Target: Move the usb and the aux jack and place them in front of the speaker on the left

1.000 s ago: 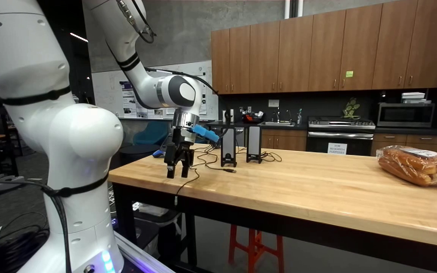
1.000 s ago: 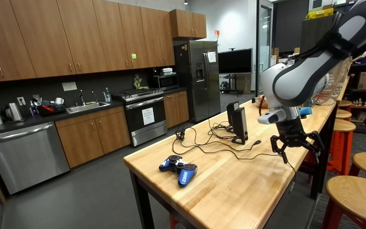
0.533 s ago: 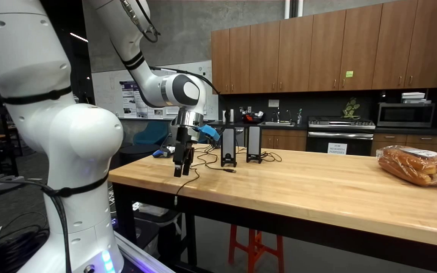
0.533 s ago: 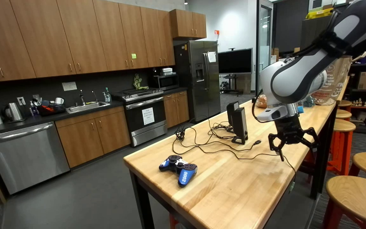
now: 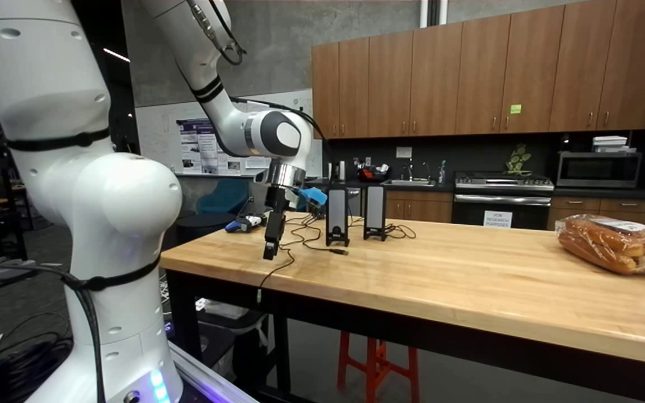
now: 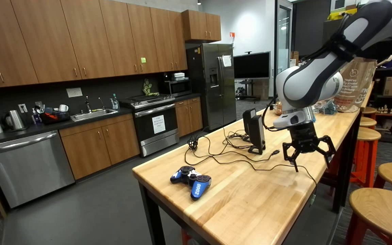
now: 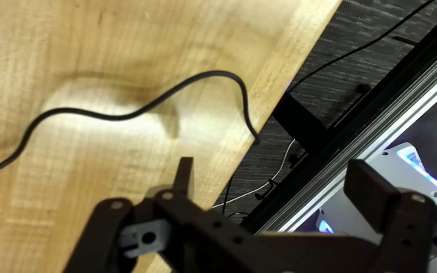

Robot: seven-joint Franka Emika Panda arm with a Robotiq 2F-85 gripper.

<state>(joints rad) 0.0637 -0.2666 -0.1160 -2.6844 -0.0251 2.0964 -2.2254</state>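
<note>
Gripper (image 6: 312, 168): I have it spread wide; in the wrist view one finger (image 7: 183, 178) shows against the table (image 7: 51, 182), the other past its edge.
Black cord (image 7: 116, 117): crosses the table, over the edge.
Aux jack (image 5: 259, 296): hangs below the edge on that cord.
USB plug (image 5: 339, 252): lies just in front of the left speaker (image 5: 336, 215) in an exterior view.
Second speaker (image 5: 375, 210): upright beside it.

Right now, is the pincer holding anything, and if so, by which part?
Nothing is held. The pincer stands open, and in the wrist view the cord lies on the table, clear of both jaws.
</note>
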